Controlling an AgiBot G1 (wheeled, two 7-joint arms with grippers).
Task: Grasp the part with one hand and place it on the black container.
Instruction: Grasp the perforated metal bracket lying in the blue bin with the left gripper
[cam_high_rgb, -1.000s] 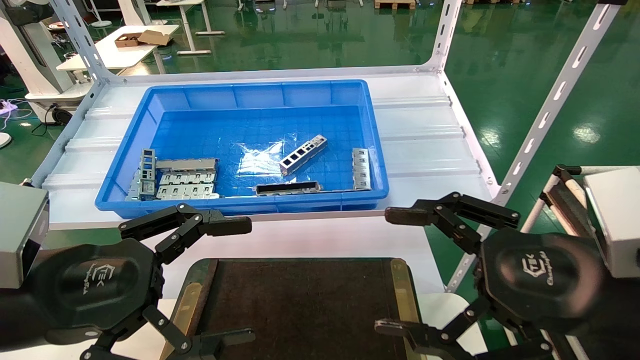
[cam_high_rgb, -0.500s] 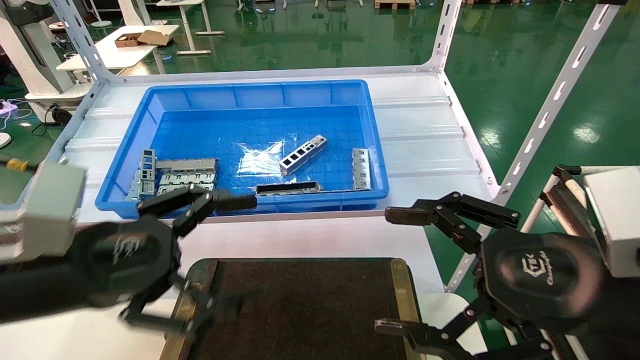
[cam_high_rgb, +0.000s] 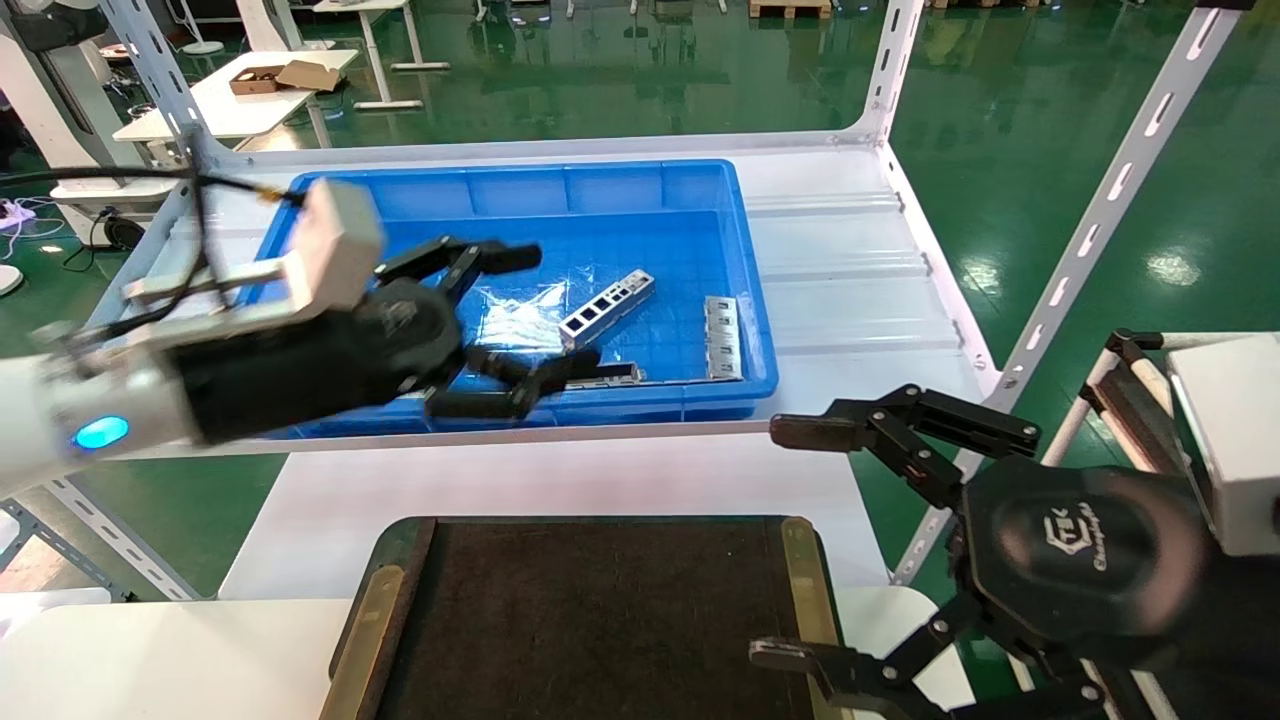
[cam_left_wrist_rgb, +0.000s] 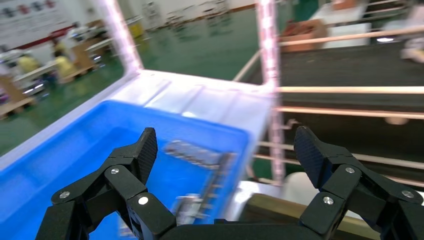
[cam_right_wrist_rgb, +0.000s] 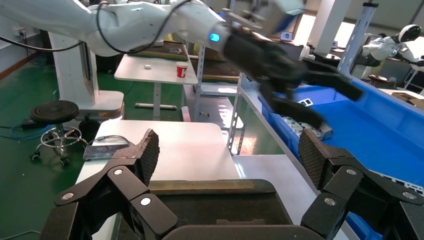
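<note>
The part, a small silver strip with square cutouts, lies slanted on the floor of the blue bin. My left gripper is open and empty, hovering over the bin just left of the part. It also shows in the right wrist view. The left wrist view shows blurred metal strips in the bin between its open fingers. The black container lies at the near edge, empty. My right gripper is open and empty beside the container's right rail.
A similar narrow strip lies against the bin's right wall. A longer dark-faced strip lies along the near wall, partly hidden by my left fingers. White slotted shelf posts rise at the right. The stacked plates are hidden behind my left arm.
My left arm has swung forward from beside the black container to over the blue bin, still open. The right gripper and the parts have not moved.
</note>
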